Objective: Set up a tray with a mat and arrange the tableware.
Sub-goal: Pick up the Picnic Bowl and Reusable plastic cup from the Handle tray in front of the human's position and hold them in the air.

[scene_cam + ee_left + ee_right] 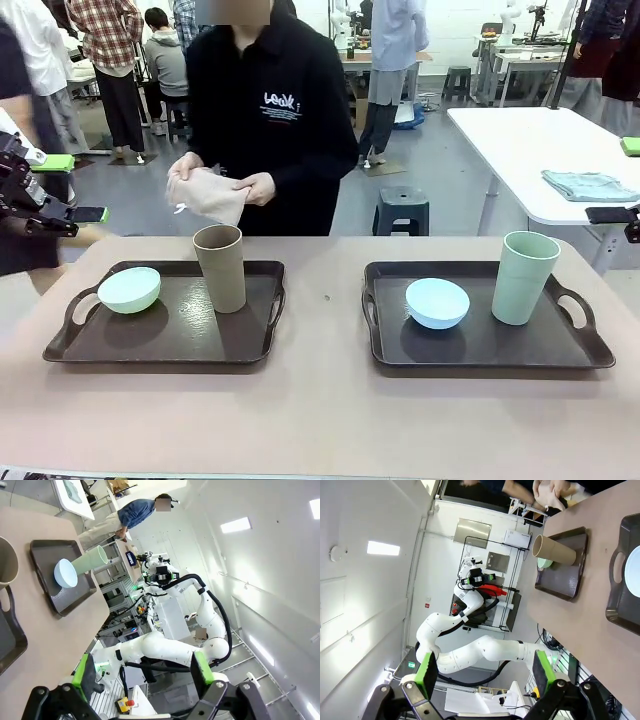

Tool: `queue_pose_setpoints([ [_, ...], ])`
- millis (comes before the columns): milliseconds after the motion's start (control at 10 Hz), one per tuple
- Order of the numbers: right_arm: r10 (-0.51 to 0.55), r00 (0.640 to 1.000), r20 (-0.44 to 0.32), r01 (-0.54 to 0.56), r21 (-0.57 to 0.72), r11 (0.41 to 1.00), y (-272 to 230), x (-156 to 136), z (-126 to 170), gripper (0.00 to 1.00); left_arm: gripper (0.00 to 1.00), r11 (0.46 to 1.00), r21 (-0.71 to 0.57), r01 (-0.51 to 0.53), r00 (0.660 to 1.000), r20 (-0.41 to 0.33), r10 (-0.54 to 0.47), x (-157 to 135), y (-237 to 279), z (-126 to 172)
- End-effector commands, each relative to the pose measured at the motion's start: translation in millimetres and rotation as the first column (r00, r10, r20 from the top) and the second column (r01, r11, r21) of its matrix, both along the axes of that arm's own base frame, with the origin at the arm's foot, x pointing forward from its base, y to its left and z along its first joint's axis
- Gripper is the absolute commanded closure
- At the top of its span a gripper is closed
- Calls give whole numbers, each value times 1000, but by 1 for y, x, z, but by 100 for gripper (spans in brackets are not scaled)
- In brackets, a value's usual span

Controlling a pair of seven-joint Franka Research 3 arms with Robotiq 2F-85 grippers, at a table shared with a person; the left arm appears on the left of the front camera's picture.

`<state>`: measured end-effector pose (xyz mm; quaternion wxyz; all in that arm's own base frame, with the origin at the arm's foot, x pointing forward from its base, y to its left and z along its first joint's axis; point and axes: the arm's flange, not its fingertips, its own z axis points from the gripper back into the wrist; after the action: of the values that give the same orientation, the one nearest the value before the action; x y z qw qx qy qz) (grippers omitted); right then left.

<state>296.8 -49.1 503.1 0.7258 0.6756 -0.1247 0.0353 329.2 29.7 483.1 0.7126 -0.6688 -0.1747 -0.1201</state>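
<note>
1. Hanging at the left side of the desk (320,420), my left fingers (81,672) are spread wide, with nothing between the green pads.
2. My right fingers (427,672) are at the desk's right side, just as wide and just as empty.
3. Two dark brown trays lie side by side on the desk, well apart from both sets of fingers: the left tray (160,345) and the right tray (480,345).
4. In the left tray, the mint green bowl (129,289) sits at the left end near the handle. The tan-brown cup (220,267) stands upright toward the far right part of that tray, apart from the bowl.
5. In the right tray, the light blue bowl (437,302) sits left of the middle. The pale green cup (525,277) stands upright to its right, near but not touching.
6. Beyond the desk's far edge, roughly opposite the left tray, a person in a black top holds a folded beige cloth (210,197). The person's hands (258,188) keep it above the desk, clear of both trays.
7. Farther back on the right, a white table (520,140) carries a crumpled teal cloth (590,185).
</note>
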Motion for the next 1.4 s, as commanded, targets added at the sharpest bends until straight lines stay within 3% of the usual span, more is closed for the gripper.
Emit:
queue_pose_setpoints([
  [0, 4, 1000, 22, -4, 6, 1000, 1, -1, -1, 0, 0, 1000, -10, 3, 1000, 30, -3, -1, 0, -1],
  [1300, 4, 1000, 22, -4, 6, 1000, 1, -1, -1, 0, 0, 1000, -10, 3, 1000, 30, -3, -1, 0, -1],
])
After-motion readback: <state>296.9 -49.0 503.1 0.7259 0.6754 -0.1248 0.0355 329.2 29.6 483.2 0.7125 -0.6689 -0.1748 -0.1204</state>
